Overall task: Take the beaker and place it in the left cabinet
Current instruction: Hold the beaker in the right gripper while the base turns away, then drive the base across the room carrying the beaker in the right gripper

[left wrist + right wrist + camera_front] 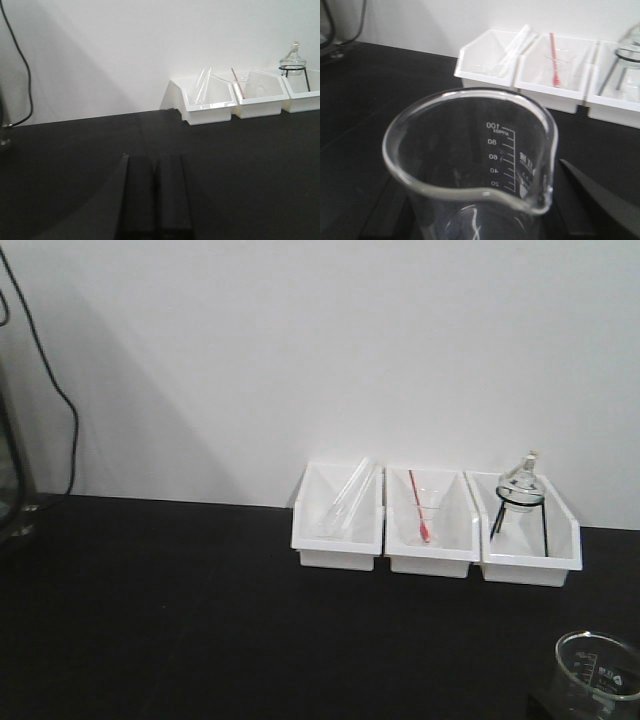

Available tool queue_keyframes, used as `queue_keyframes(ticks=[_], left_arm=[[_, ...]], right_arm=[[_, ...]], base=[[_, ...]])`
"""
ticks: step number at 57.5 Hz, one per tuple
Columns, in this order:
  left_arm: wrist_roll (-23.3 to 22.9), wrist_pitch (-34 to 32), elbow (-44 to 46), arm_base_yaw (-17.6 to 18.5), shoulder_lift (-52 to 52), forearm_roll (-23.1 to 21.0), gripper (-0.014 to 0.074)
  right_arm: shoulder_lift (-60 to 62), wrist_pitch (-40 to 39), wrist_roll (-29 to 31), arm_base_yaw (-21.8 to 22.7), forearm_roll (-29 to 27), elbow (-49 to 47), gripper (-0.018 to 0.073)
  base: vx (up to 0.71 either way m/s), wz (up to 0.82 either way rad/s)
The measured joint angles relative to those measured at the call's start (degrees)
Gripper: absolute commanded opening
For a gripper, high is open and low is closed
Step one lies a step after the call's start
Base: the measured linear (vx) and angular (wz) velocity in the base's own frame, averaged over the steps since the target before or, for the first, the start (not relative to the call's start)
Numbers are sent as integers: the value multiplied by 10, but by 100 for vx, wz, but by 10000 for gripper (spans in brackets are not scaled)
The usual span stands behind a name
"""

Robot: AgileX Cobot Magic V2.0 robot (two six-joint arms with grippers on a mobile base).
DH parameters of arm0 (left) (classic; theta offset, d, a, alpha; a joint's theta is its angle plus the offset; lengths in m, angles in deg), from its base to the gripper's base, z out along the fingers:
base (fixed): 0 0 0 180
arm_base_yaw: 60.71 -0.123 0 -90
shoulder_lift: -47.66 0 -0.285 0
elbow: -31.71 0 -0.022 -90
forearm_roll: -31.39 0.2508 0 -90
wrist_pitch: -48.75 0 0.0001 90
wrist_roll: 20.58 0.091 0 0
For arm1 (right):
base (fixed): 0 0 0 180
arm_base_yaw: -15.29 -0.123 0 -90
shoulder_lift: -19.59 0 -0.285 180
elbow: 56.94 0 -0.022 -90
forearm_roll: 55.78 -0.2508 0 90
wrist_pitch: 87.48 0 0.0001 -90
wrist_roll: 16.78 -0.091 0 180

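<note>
The beaker [470,165] is clear glass with a spout and white graduation marks, and it fills the right wrist view. It sits upright between the dark fingers [600,200] of my right gripper [480,170], which appears shut on it. The front view shows the beaker [598,672] at the bottom right corner over the black bench. My left gripper [155,161] hovers well above the bench with its two dark fingers pressed together and nothing between them. The left cabinet is mostly out of view, with only its edge showing at the far left.
Three white bins stand against the back wall: one with glass tubes [338,518], one holding a small beaker with a red rod [430,523], one with a flask on a black stand [525,525]. A black cable [55,390] hangs at the left.
</note>
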Motion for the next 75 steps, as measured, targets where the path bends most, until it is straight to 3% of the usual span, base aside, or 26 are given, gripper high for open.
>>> queue_keyframes(ticks=[75], left_arm=[[0,0,0,0,0,0,1]], right_arm=[[0,0,0,0,0,0,-6]], base=[[-13,58]])
